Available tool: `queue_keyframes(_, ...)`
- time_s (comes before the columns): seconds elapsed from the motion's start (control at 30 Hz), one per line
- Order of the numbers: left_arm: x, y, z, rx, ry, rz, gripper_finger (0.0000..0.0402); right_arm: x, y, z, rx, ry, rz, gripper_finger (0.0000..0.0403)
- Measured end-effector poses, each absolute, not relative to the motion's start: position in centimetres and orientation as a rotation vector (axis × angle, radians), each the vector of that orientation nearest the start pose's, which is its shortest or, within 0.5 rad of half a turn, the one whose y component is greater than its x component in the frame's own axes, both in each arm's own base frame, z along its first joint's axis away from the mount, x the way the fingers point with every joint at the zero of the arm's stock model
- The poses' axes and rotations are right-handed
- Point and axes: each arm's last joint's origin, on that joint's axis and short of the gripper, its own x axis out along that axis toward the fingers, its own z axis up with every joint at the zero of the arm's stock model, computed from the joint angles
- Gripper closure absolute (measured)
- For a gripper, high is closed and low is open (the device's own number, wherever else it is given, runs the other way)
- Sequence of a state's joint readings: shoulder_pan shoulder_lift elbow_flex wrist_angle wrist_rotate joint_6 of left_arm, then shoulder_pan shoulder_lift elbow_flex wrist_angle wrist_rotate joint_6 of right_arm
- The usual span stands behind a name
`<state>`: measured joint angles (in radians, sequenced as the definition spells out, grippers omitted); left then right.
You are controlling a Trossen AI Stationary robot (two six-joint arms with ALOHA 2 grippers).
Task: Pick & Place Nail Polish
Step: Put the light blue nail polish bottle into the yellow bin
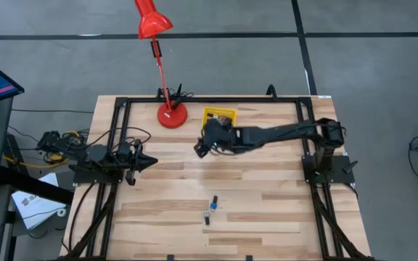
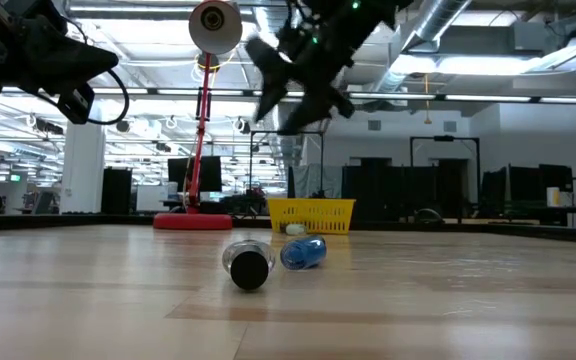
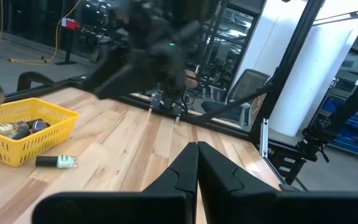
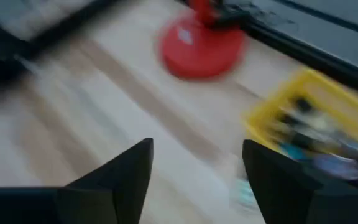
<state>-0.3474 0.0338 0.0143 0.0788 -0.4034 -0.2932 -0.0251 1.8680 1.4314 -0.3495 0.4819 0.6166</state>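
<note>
Two nail polish bottles lie on their sides near the table's front middle: a blue one (image 1: 212, 202) (image 2: 303, 252) and a dark-capped one (image 1: 207, 215) (image 2: 248, 266). A pale green bottle (image 3: 56, 162) (image 4: 244, 190) lies on the table beside the yellow bin. Several more bottles (image 3: 18, 128) lie inside the bin. My right gripper (image 1: 202, 149) (image 4: 197, 174) hovers open and empty above the table, just in front of the bin. My left gripper (image 1: 149, 161) (image 3: 197, 168) is shut and empty at the table's left.
The yellow bin (image 1: 218, 115) (image 3: 48, 134) stands at the far middle of the table. A red desk lamp stands on its base (image 1: 171, 114) (image 4: 201, 43) to the bin's left. Bare wood lies between the bin and the front bottles.
</note>
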Motion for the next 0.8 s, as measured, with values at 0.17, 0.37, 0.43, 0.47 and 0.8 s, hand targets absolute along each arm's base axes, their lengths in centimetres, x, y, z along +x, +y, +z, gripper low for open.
queue_keyframes(0.17, 9.5, -2.2, 17.3, -0.315, -0.064, 0.046, 0.0401, 39.9, -0.5, 20.4, 0.425, 0.604, -0.623, 0.0159)
queue_keyframes(0.37, 9.6, -2.3, 17.3, -0.312, -0.054, 0.04, 0.0401, 38.2, 0.4, 16.6, 0.471, 0.518, -0.689, 0.0159)
queue_keyframes(0.43, 9.7, -2.3, 17.3, -0.311, -0.052, 0.041, 0.0401, 37.8, 0.5, 15.9, 0.466, 0.508, -0.693, 0.0159)
queue_keyframes(0.47, 9.7, -2.3, 17.3, -0.311, -0.052, 0.04, 0.0401, 37.6, 0.4, 15.6, 0.452, 0.516, -0.697, 0.0159)
queue_keyframes(0.8, 9.7, -2.3, 17.3, -0.313, -0.056, 0.04, 0.0401, 36.6, -0.7, 14.3, 0.362, 0.513, -0.721, 0.0159)
